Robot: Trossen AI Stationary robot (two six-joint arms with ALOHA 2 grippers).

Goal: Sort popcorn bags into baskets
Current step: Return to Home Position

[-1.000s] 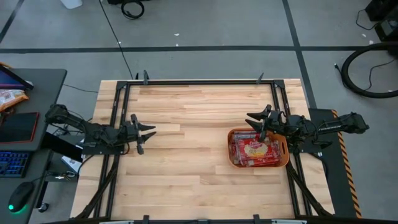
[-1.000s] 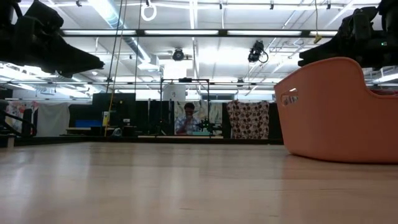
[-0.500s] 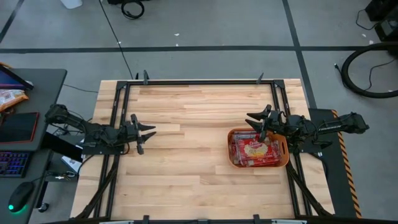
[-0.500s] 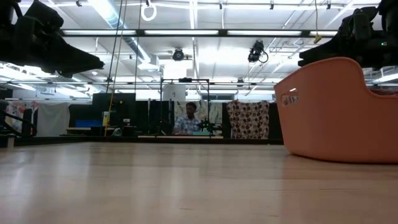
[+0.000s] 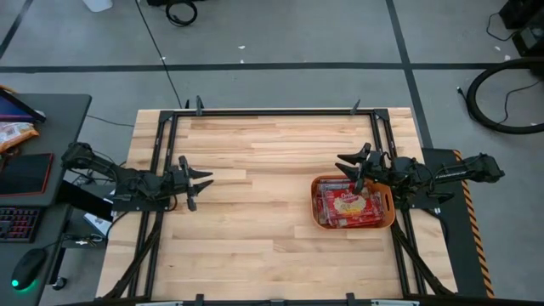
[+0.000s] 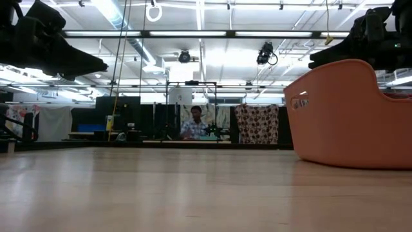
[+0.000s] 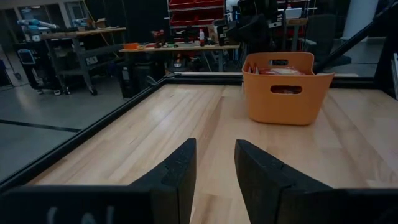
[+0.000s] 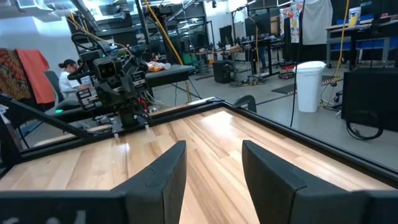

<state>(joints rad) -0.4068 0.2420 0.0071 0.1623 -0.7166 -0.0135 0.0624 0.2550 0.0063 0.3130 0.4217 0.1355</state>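
An orange basket (image 5: 389,223) stands on the right half of the wooden table, and several red popcorn bags (image 5: 347,206) with white patches lie inside it. The left wrist view shows the basket (image 7: 286,93) with the bags' tops (image 7: 283,71) just over its rim. My right gripper (image 5: 347,170) hangs open and level above the basket's far rim, with nothing between its fingers (image 8: 213,165). My left gripper (image 5: 201,189) hangs open and level over the table's left side, far from the basket, also with nothing between its fingers (image 7: 214,158).
A black frame (image 5: 272,111) runs around the tabletop. Bare wood lies between the two arms (image 5: 263,195). A desk with a keyboard and mouse (image 5: 25,225) stands left of the table. A person (image 6: 195,124) sits in the room far behind.
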